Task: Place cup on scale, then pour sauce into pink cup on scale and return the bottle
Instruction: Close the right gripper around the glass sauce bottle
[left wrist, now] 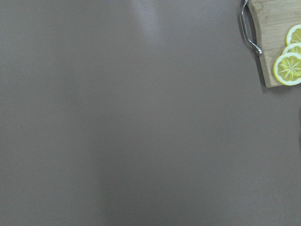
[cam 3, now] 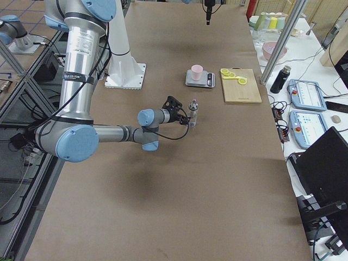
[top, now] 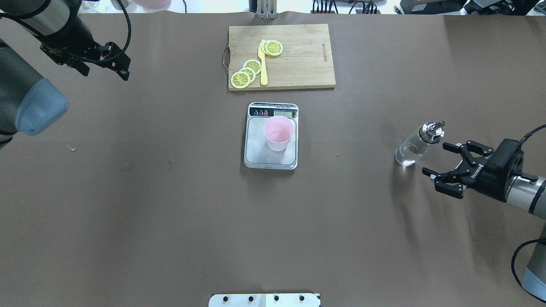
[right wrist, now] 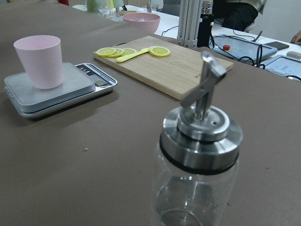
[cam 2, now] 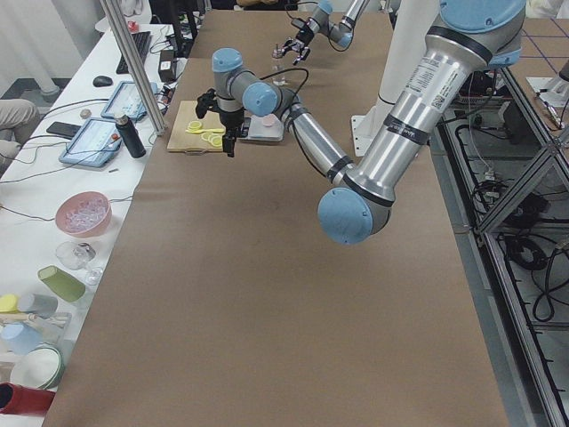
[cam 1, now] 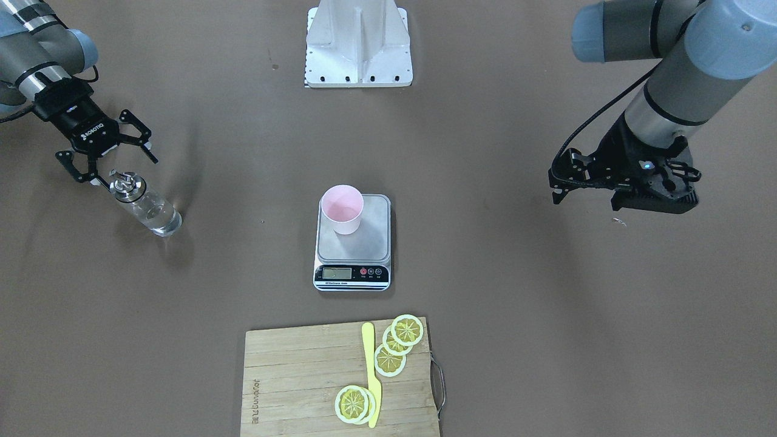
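Overhead exterior view, from its left edge: the left arm comes in high over the table's far left corner, with its elbow raised and its wrist bent down. The left claw hangs above bare table, and its jaws are wide apart. Its wrist camera sees only the brown surface and one corner of the cutting board.

In the middle, the scale lies flat, just on the robot's side of the board. The pink cup stands upright on its platform, near the middle.

Further right, the bottle stands upright on the table, well apart from the scale. The right arm reaches in low from the right edge, nearly level with the table. The right claw is spread wide and grips nothing. It points at the bottle, which stands just beyond its fingertips and apart from them. The right wrist camera shows the metal spout close up, with the cup and scale beyond it.
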Robot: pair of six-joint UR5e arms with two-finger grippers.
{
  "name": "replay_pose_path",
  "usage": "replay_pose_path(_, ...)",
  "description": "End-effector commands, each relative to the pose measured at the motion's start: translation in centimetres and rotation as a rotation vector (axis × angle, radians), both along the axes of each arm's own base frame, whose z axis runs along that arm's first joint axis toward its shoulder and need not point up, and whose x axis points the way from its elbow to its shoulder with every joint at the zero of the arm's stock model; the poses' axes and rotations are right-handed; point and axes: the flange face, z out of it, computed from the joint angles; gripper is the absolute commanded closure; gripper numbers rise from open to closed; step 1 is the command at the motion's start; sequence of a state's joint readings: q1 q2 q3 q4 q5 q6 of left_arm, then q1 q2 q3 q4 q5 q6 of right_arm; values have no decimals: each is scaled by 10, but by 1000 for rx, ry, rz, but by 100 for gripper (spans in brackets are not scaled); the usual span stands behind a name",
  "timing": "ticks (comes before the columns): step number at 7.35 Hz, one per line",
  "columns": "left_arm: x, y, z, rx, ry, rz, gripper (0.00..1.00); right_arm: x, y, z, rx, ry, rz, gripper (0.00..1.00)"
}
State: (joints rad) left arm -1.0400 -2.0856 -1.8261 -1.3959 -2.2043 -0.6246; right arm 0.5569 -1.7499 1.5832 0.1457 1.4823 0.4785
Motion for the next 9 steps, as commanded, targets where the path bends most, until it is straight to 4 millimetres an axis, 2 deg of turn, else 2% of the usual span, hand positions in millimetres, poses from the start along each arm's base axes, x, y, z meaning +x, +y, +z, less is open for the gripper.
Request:
replay_pose_path(1,0,0,1,6,-2,6,2,-12,-8,7,-4,9,3,4)
replay_pose_path(3,0,0,1,6,-2,6,2,-23,-17,6,0,4,25,5)
replay_pose_path(4,0,0,1,6,-2,6,2,-25,-19,3,3,-1,25,5)
replay_pose_path(6,0,0,1,6,-2,6,2,-26,-19,13,-7,15,25,5)
replay_pose_path(9,0,0,1,6,-2,6,2,-33,-23,11,-7,7,25,5)
